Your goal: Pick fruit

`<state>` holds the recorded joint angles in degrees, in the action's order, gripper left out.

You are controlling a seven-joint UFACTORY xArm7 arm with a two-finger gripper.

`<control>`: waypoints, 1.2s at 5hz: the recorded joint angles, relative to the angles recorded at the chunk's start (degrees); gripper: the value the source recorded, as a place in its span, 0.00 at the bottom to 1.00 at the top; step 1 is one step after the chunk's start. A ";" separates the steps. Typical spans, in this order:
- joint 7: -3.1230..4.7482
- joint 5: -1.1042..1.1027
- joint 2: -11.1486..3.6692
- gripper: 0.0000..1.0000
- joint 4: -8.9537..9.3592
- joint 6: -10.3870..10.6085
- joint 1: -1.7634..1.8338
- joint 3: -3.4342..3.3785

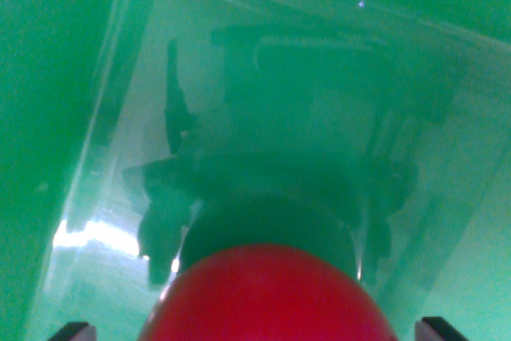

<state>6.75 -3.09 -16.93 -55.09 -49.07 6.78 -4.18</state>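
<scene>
One fruit: red, round, smooth, glossy ball [267, 297] filling the bottom middle, between the two dark fingertips [73, 331]
gripper [259, 333]: spread wide at both bottom corners, can't tell if it's actually touching the fruit
step: looks like the grasp or carry stage, next needs a firm close
surface: shiny green-tinted panel [104, 157] mirroring the rig [287, 117]

My fingertips [73, 330] sit at the bottom corners of the wrist view, left & right, w/ the fruit [267, 297] between them at bottom centre. Below & beyond it lies a glossy bin floor [319, 101]. A bin wall [48, 117] stands along the wrist view's left.
</scene>
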 joint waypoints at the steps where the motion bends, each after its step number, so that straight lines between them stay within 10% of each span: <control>1: 0.00 0.00 0.00 0.00 0.00 0.00 0.00 0.00; 2: 0.00 0.00 0.00 0.00 0.00 0.00 0.00 0.00; 3: 0.00 0.00 0.00 1.00 0.00 0.00 0.00 0.00; 6: 0.01 0.01 0.05 1.00 -0.13 -0.19 0.00 0.00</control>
<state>6.76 -3.09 -16.88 -55.23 -49.26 6.78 -4.19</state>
